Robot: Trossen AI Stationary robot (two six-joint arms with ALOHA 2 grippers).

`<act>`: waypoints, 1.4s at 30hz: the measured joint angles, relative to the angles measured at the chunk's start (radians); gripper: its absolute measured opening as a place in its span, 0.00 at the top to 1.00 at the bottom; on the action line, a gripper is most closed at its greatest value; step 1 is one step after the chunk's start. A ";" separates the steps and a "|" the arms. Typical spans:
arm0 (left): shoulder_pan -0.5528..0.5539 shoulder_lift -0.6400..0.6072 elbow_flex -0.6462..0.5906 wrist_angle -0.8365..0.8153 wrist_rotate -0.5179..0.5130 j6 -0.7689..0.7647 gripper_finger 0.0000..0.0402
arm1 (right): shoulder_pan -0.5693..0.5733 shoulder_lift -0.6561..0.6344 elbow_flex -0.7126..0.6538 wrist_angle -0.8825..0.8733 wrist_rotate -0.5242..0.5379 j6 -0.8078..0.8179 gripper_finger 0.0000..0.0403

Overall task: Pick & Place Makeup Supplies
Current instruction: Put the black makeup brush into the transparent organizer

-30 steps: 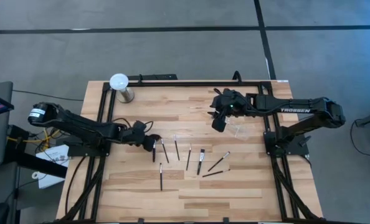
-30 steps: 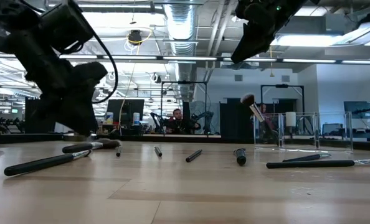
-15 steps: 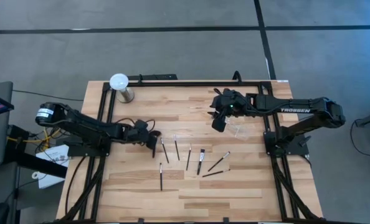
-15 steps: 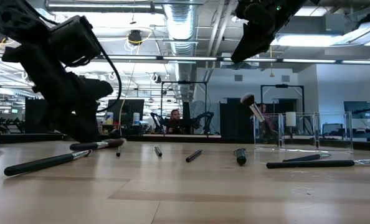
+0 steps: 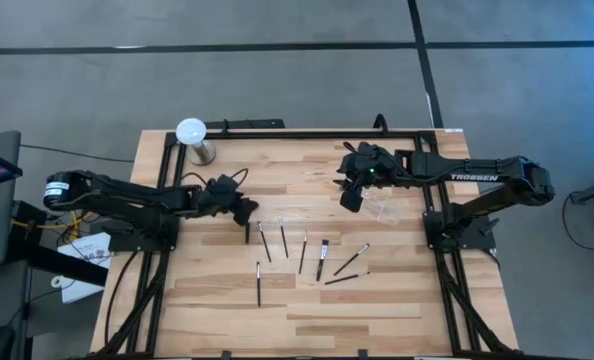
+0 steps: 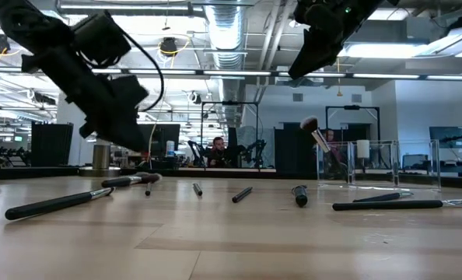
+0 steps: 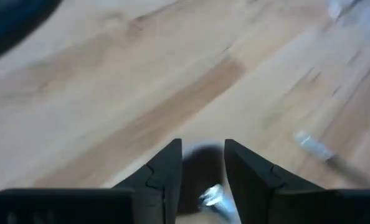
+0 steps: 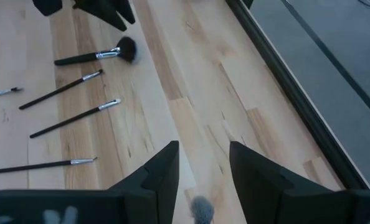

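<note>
High view: the left arm reaches low across the table (image 5: 227, 310), its left gripper (image 5: 245, 212) just above the near end of a row of brushes (image 5: 302, 255); one dark brush (image 5: 247, 236) lies right under it. The right arm stretches from the far side, its right gripper (image 5: 350, 197) raised over bare wood beside a clear box (image 5: 381, 209). Wide bare board lies in front of the row.

Low view: the left gripper (image 6: 130, 136) hangs tilted above a brush (image 6: 126, 180), clear of the tabletop. The right gripper (image 6: 305, 58) is high up.

Left wrist view: the fingers (image 7: 166, 174) stand spread, with a dark brush head (image 7: 203, 158) between them, not pinched.

Right wrist view: the fingers (image 8: 163, 171) stand apart, a grey brush tip (image 8: 202, 210) below; brushes (image 8: 66, 109) lie ahead, the table edge (image 8: 278, 68) off to one side.
</note>
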 joint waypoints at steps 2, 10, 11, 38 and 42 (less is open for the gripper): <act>-0.023 -0.022 0.000 -0.001 0.014 -0.092 0.71 | 0.000 0.000 0.000 0.000 0.000 0.001 0.67; -0.226 0.093 0.001 -0.001 -0.044 -0.305 0.71 | 0.006 0.000 0.000 -0.003 -0.001 -0.031 0.68; -0.238 0.114 0.001 -0.003 -0.065 -0.319 0.71 | 0.008 0.000 0.000 -0.004 -0.004 -0.045 0.68; -0.289 0.380 0.002 0.089 -0.270 -0.332 0.71 | 0.008 0.000 0.000 -0.004 -0.058 -0.087 0.70; -0.366 0.466 0.004 0.116 -0.393 -0.385 0.71 | 0.008 0.000 -0.001 -0.005 -0.058 -0.086 0.70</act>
